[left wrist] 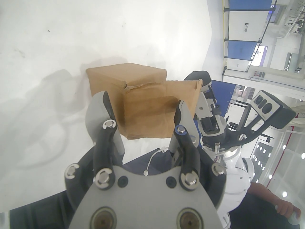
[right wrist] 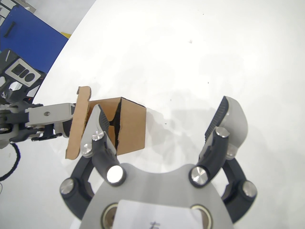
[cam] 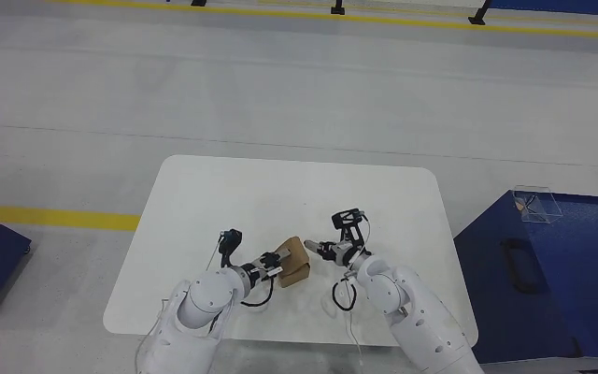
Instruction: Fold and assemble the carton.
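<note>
My left gripper (left wrist: 142, 98) is partly open and grips nothing, with the carton (left wrist: 145, 117) right at its fingertips. My right gripper (right wrist: 161, 103) gapes empty beside it. The cardboard looks light and crushable, so I'd pinch the loose flap (right wrist: 78, 120) near its crease.

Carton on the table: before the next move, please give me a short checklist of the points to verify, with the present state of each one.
1. Carton rests on the table: ok.
2. Right gripper is open beside the carton and holds nothing: ok.
3. Left gripper is at the carton, but whether it holds it firmly: cannot tell.
4. Side flap folded in: not ok, it sticks out past the carton.
5. End seam closed: not ok, a dark gap shows.
</note>
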You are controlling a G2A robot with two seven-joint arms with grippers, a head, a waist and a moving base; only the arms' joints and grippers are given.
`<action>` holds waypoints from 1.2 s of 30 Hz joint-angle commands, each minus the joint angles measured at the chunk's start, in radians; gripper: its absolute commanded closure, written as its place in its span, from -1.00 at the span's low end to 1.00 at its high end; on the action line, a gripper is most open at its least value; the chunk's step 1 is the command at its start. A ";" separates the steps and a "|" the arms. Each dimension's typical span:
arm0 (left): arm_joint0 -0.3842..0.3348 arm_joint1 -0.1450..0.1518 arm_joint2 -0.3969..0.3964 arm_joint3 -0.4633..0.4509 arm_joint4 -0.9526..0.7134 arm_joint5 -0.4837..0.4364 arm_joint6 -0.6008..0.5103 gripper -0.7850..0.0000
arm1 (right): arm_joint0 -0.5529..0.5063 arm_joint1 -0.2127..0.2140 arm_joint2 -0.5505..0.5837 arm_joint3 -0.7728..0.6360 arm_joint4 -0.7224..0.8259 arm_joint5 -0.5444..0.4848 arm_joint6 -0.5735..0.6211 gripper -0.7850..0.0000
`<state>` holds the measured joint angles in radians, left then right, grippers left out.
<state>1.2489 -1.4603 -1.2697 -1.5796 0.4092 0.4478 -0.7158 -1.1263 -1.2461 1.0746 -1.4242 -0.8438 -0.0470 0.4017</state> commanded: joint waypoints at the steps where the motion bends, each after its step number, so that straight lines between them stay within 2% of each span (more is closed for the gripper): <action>1: 0.003 0.002 0.004 -0.003 -0.001 -0.003 0.001 -0.15 | 0.000 -0.002 0.004 -0.002 0.000 0.016 -0.017 -1.00; 4: 0.007 0.003 0.014 -0.007 -0.004 -0.004 0.006 -0.14 | 0.000 -0.003 0.009 -0.005 0.000 0.028 -0.024 -1.00; 6: 0.006 0.004 0.022 -0.003 -0.004 -0.001 0.004 0.03 | -0.002 -0.004 0.013 -0.007 0.002 0.029 -0.019 -1.00; 10: -0.003 0.006 0.036 0.010 -0.008 0.003 0.006 0.05 | -0.006 -0.006 0.005 -0.006 -0.014 0.033 -0.011 -1.00; 19: -0.010 0.012 0.045 0.014 -0.022 0.000 0.008 0.05 | 0.012 -0.017 -0.013 0.032 -0.019 0.052 -0.019 -1.00; 23: -0.012 0.015 0.048 0.015 -0.028 -0.001 0.009 0.05 | 0.021 -0.022 -0.004 0.053 -0.040 0.101 -0.074 -1.00; 36: -0.020 0.023 0.068 0.019 -0.040 0.003 0.021 0.04 | 0.026 -0.036 -0.042 0.070 -0.078 0.092 -0.058 -1.00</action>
<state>1.2308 -1.4377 -1.2032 -1.5639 0.3717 0.4508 -0.6957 -1.1004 -1.2817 1.0340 -1.3539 -0.9181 0.0457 0.3425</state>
